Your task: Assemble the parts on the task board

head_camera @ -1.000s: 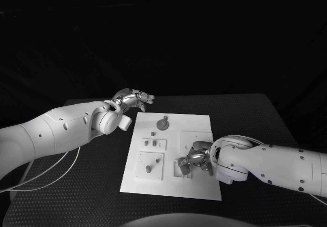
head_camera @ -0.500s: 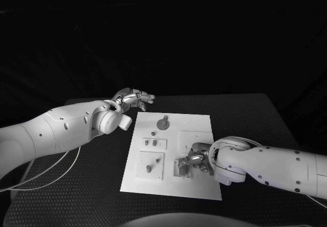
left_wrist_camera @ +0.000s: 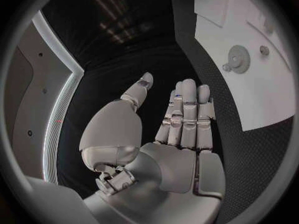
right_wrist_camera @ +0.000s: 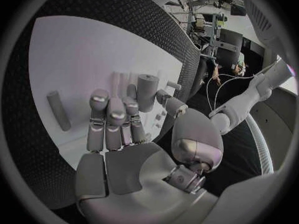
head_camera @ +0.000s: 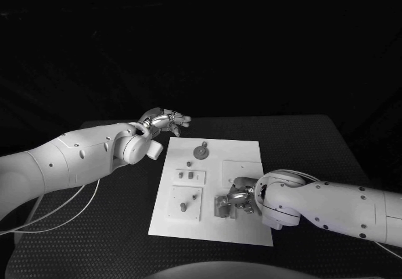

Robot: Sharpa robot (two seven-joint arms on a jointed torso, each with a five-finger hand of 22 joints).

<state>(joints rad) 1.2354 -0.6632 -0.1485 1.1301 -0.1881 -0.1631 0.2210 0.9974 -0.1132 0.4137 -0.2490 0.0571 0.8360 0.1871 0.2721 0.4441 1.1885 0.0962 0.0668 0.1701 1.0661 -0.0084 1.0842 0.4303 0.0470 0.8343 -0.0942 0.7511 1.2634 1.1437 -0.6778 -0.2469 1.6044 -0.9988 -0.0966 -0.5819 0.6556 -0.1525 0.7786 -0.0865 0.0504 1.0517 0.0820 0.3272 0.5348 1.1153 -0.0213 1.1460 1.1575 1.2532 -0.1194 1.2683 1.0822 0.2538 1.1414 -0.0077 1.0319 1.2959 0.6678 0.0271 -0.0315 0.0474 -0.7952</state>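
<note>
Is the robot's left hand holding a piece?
No, the left hand is empty, fingers straight, off the board.

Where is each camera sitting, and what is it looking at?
Head view: on the robot's head, looking down at the task board; both arms show.
Left wrist view: behind the left hand, open beside the board.
Right wrist view: behind the right hand, over the board's parts.
Shared: head and left wrist views both show the gear.

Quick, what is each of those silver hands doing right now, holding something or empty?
Left hand: open, empty, beside the task board.
Right hand: open over the board, holding nothing.
</note>
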